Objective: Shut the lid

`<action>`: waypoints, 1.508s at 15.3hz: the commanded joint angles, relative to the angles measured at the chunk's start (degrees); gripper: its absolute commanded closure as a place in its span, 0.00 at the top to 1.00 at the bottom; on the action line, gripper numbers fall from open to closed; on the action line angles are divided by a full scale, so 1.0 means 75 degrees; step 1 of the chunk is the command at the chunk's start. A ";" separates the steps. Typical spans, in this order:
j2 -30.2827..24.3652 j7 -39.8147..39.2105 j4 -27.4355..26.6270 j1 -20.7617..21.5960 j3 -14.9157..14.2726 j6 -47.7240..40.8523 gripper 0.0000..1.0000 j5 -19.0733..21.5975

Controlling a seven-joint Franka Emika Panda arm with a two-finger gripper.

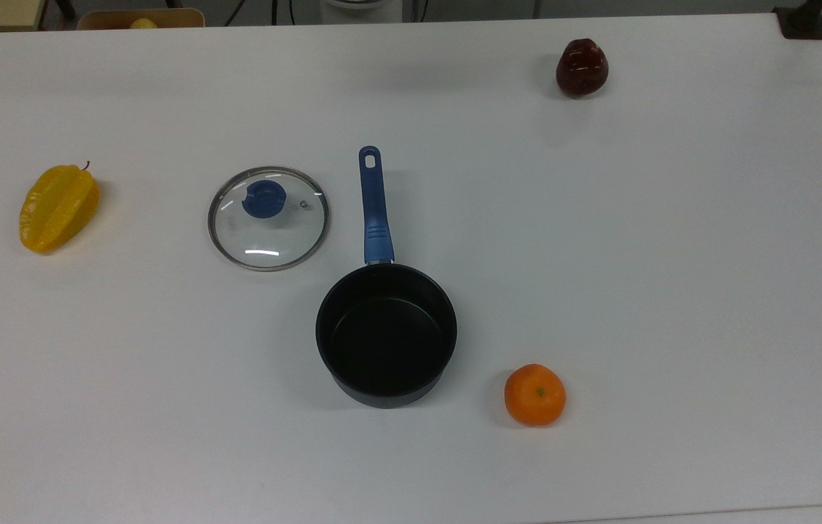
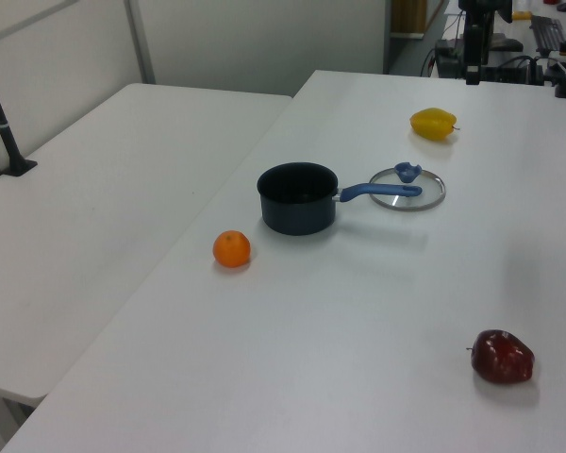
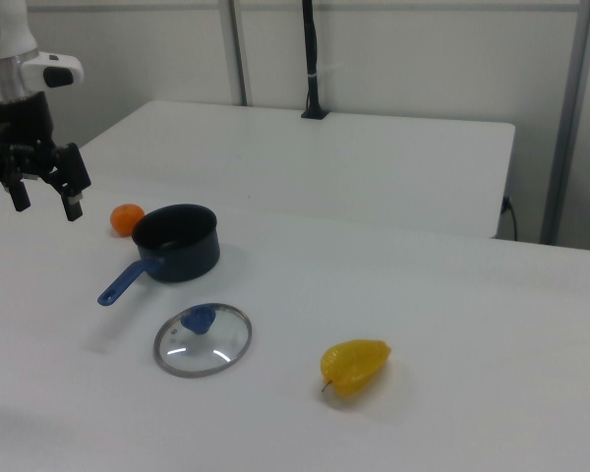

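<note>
The round glass lid (image 1: 269, 231) with a metal rim and blue knob (image 1: 263, 199) lies flat on the white table, just left of the pot's blue handle (image 1: 374, 207) in the top view. The black pot (image 1: 386, 335) stands uncovered and empty. Both also show in the left view, lid (image 2: 410, 195) and pot (image 2: 297, 198), and in the right view, lid (image 3: 205, 344) and pot (image 3: 177, 241). My gripper (image 3: 46, 205) appears at the top right of the left view and in the right view, hanging open and empty above the table, up and to the left of the pot and well away from the lid.
An orange (image 1: 534, 394) sits close to the pot's lower right in the top view. A yellow starfruit (image 1: 57, 207) lies at the far left and a dark red fruit (image 1: 581, 68) at the upper right. A second white table (image 2: 94, 189) adjoins on the left view's left.
</note>
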 commanded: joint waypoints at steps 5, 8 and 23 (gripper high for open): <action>0.0012 0.0051 0.0027 -0.0015 -0.0101 0.0078 1.00 -0.0013; -0.0012 0.0017 0.0004 -0.0215 -0.0101 0.0451 1.00 -0.0001; 0.0782 -0.0382 -0.3406 -0.1598 -0.0113 0.5781 1.00 0.0011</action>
